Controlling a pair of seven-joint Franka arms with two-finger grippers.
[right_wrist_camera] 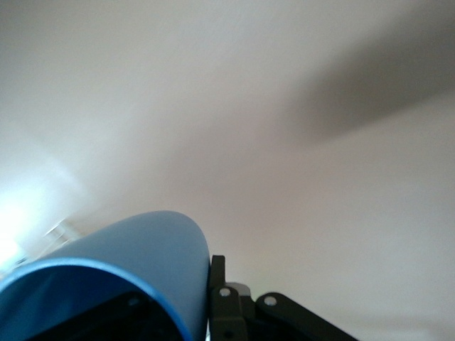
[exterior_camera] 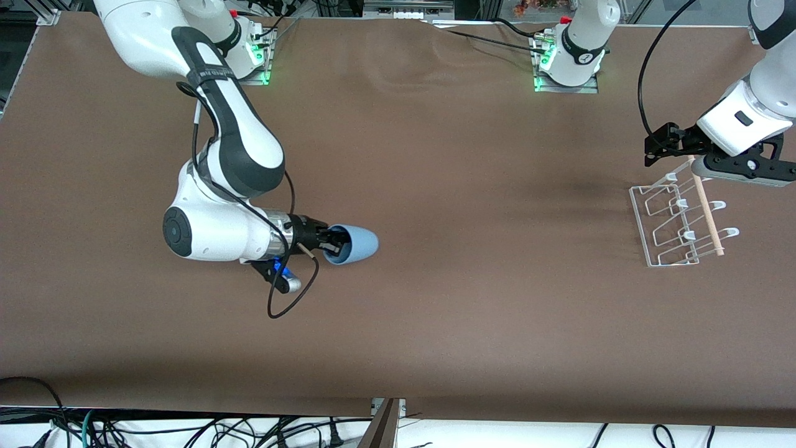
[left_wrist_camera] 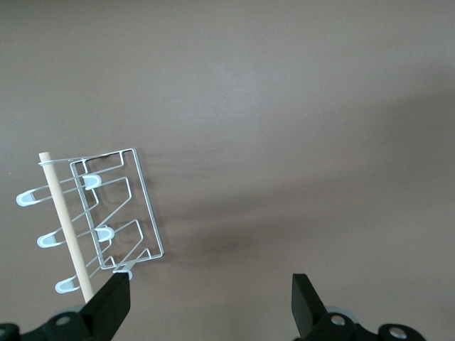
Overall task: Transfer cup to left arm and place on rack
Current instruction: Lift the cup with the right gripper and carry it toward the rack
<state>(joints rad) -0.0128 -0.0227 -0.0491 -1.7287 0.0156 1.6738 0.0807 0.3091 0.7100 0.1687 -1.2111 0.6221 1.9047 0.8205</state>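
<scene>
Over the brown bench, toward the right arm's end, the right gripper holds a light-blue cup tipped on its side. Its jaws are clamped on the cup's rim, one finger inside the mouth and one outside, and the cup's closed base points toward the left arm's end of the bench. From the right wrist camera, the cup fills the lower corner, with a black finger pressed against its outer wall.

At the left arm's end of the bench sits a small white wire rack with a pale wooden rod lying across it. The left gripper hangs over the rack's edge, its jaws spread wide and holding nothing. From the left wrist camera, the rack and rod lie on the bench beside one open fingertip.
</scene>
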